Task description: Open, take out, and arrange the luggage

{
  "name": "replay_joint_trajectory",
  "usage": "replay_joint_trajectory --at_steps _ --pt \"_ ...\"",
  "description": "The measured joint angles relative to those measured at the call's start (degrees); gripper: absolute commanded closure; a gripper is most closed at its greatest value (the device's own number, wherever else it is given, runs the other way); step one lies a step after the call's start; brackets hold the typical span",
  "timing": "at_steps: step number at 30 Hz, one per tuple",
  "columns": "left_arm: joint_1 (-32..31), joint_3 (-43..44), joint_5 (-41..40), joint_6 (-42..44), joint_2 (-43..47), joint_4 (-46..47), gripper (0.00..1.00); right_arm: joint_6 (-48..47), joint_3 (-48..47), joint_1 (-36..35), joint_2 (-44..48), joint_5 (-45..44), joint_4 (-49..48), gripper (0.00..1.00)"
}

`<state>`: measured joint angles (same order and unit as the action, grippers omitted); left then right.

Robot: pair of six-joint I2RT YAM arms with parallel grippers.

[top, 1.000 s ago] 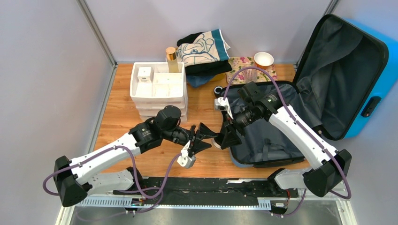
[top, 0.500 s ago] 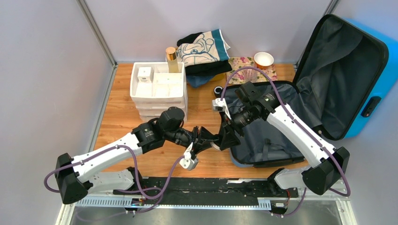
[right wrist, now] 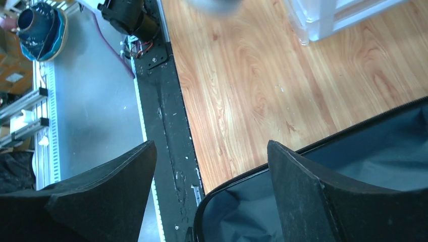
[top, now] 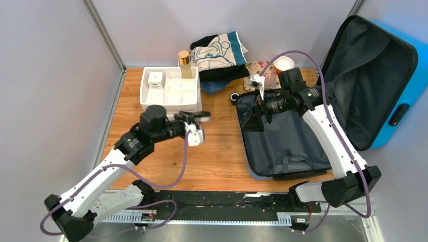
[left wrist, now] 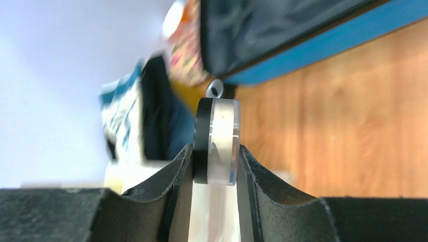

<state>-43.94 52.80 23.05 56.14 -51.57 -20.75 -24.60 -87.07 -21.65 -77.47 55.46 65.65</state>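
The luggage (top: 282,143) lies open on the right of the table, its blue lid (top: 404,85) standing up and its grey lining showing. In the left wrist view its blue edge (left wrist: 323,48) runs across the top. My left gripper (top: 199,120) hovers by the white organizer and is shut on a small round case (left wrist: 216,141), black on one side and clear on the other. My right gripper (top: 251,121) hangs open and holds nothing over the luggage's far-left corner (right wrist: 353,166); its fingers (right wrist: 303,191) straddle the zipper rim.
A white drawer organizer (top: 169,93) stands at the back left with a gold-capped bottle (top: 185,63) in it. Folded clothes (top: 219,55), a floral pouch (top: 257,70), a small bowl (top: 283,63) and a small black ring (top: 234,97) sit along the back.
The round case passed from my right gripper to my left. The left arm carried it back-left toward the organizer. The right gripper opened and swung to the luggage's far-left corner.
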Motion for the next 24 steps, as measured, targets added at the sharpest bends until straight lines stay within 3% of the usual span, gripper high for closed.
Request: replay_joint_trajectory --at_steps 5,12,17,24 --pt "14.8 2.9 -5.4 -2.3 2.1 -2.8 1.0 2.4 0.0 1.6 0.1 0.0 -1.0 0.16" --pt "31.5 13.6 -0.3 -0.2 -1.5 -8.9 1.0 4.5 0.8 1.6 1.6 0.2 -2.6 0.16" --pt "37.6 16.9 3.9 3.9 -5.6 -12.4 1.0 4.9 1.5 1.6 2.2 0.0 -2.8 0.16" --pt "39.2 18.2 5.4 10.4 -10.8 -17.2 1.0 4.9 2.9 1.6 3.1 -0.1 -2.7 0.16"
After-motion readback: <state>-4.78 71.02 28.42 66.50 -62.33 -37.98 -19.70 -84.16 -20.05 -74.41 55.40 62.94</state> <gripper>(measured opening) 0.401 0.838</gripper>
